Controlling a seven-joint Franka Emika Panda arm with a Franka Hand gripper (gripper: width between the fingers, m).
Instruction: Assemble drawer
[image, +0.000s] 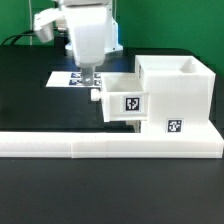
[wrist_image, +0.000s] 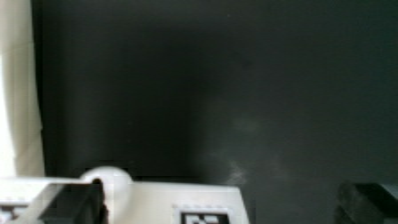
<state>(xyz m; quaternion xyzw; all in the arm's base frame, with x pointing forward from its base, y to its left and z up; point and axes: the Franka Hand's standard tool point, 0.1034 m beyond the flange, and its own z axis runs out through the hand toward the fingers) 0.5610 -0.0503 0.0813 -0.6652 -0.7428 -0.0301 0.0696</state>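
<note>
The large white housing (image: 178, 92) stands at the exterior view's right, against the border rail, with a tag on its front. A small white tray (image: 124, 97) with a tag and a round knob (image: 95, 96) sticks out of the housing's side, partly inside it. My gripper (image: 88, 82) hangs just above the tray's knob end. In the wrist view the tray (wrist_image: 178, 198) and its knob (wrist_image: 107, 178) lie between my fingers (wrist_image: 71, 202), which stand wide apart; the gripper (wrist_image: 222, 205) is open and holds nothing. I cannot make out a second tray as a separate part.
The long low white border rail (image: 110, 146) runs along the front of the black table. The marker board (image: 68, 78) lies flat behind the gripper. A white strip (wrist_image: 15, 90) runs along one edge of the wrist view.
</note>
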